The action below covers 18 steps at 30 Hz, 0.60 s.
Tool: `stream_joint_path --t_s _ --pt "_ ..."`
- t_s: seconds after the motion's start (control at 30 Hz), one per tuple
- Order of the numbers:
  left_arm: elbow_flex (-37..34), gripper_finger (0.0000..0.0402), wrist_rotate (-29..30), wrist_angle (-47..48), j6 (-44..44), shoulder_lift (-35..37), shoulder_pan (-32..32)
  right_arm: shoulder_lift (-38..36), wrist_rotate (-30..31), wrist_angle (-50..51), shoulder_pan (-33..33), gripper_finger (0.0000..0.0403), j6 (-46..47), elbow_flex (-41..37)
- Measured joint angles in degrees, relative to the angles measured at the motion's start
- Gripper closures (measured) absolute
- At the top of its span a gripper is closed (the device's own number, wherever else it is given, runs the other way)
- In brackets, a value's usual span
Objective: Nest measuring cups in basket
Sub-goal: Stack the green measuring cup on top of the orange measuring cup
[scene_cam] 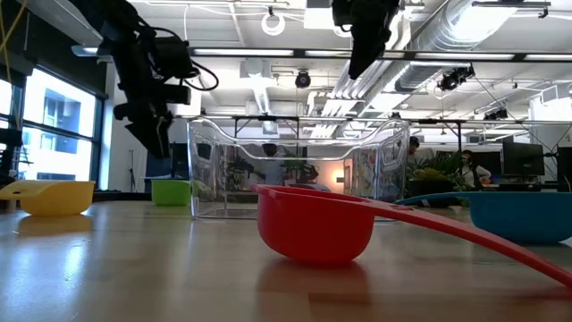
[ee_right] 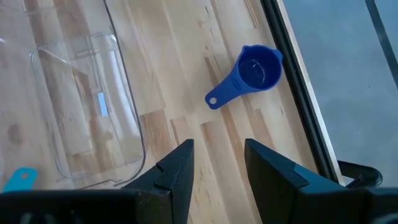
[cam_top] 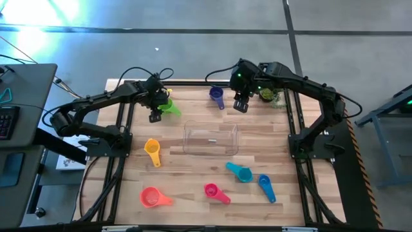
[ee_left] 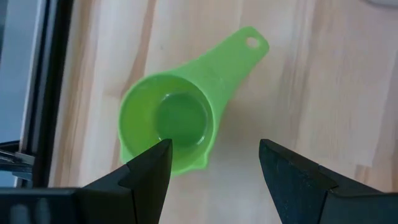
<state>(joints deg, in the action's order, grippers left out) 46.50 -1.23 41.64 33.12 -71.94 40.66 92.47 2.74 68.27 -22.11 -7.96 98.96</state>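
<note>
Wooden counter (cam_top: 193, 187) is carrying everything. Left claw (ee_left: 214, 165), fingers spread apart, is hovering over the small green plastic measuring cup (ee_left: 171, 124) near the far-left edge; judged best lowered straight so the fingers straddle the bowl wall. Right claw (ee_right: 219, 163), fingers apart and holding nothing, is waiting near the purple plastic measuring cup (ee_right: 252, 74) at the far edge. Clear rectangular plastic basket (cam_top: 211, 139), mid-counter, is sitting empty.

light: bright, overhead ceiling strips | glare: upper-left floor patch in high view | blur: near red plastic measuring cup (scene_cam: 315, 225) soft
</note>
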Motion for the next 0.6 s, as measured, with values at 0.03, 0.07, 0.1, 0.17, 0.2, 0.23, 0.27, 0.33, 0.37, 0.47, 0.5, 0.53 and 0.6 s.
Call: stream_joint_path --t_s 0.03,0.07,0.1,0.17,0.2,0.23,0.27,0.33,0.37,0.47,0.5,0.53,0.6 --pt "0.0 0.0169 0.0 0.26 0.02 0.0 0.0 0.0 0.0 0.01 0.0 0.0268 -0.03 0.0" --pt "-0.02 0.0169 0.0 0.32 0.0 0.0 0.0 0.0 0.0 0.0 0.0 0.0268 -0.03 0.0" --pt "-0.02 0.0169 0.0 0.34 -0.02 0.0 0.0 0.0 0.0 0.02 0.0 0.0268 -0.05 0.0" --pt "-0.01 0.0169 0.21 0.4 -0.01 0.0 0.0 0.0 0.0 0.0 0.0 0.0268 -0.05 0.0" --pt "-0.02 0.0169 0.26 0.4 0.04 -0.09 0.0 0.0 0.0 0.0 0.0 0.0268 -0.05 0.0" --pt "0.0 0.0169 0.28 0.38 0.02 -0.33 0.0 0.0 0.0 0.0 0.0 0.0268 -0.05 0.0" --pt "-0.02 0.0169 0.28 0.39 0.0 -0.65 0.0 0.0 0.0 0.0 0.0 0.0268 -0.05 0.0" --pt "-0.02 0.0169 0.33 0.38 0.03 -1.34 0.0 0.0 0.0 0.0 0.0 0.0268 -0.03 0.0" --pt "-0.02 0.0169 0.36 0.29 0.04 -1.85 -0.04 0.0 0.0 0.0 0.0 0.0268 -0.03 0.0" --pt "-0.04 0.0169 0.91 0.29 -0.06 -3.68 -0.24 0.0 0.0 0.0 0.0 0.0268 -0.04 -0.02" --pt "-0.03 0.0169 0.99 0.24 -0.43 -4.22 -0.24 0.0 0.0 0.0 0.0 0.0268 -0.03 -0.02" --pt "-0.03 0.0169 1.07 0.09 -0.93 -4.79 -0.25 0.0 0.0 0.0 0.0 0.0268 -0.03 -0.02" --pt "-0.04 0.0169 1.09 -0.61 -1.37 -5.93 -0.26 0.0 0.0 0.0 0.0 0.0268 -0.03 -0.02"
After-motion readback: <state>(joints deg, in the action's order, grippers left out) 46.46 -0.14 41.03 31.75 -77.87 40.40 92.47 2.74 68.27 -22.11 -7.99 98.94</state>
